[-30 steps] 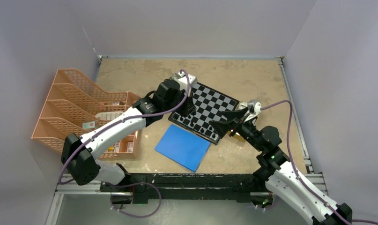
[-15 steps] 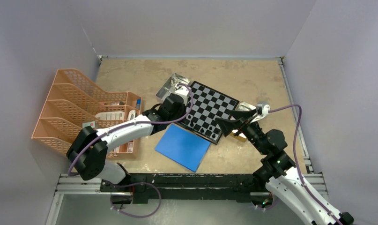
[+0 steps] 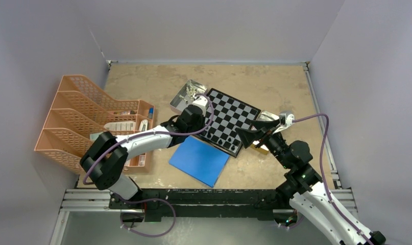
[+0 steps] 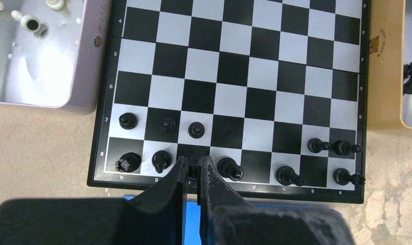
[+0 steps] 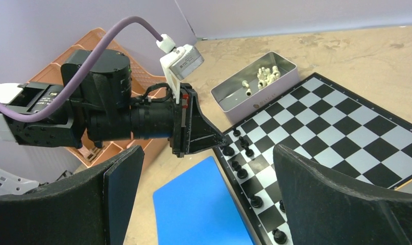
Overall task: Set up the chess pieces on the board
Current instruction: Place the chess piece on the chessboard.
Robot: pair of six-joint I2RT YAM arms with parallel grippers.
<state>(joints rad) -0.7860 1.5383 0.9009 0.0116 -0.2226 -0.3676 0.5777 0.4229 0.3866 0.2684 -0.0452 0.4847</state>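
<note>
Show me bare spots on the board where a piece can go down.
On the board, the middle rows, between the silver tin and the tan box, are bare. In the second row from the near edge, three squares lie free between the three pawns and the right-hand pair. Crowded: the near left corner, black pieces packed around the left gripper.

Beige mottled table enclosed by walls on three sides. Near centre, board laid flat, turned diagonally. Just beside its near edge, blue sheet laid flat. At left edge, orange mesh rack set. Against board's far-left side, silver tin placed; against opposite side, tan tin placed, partly hidden.
</note>
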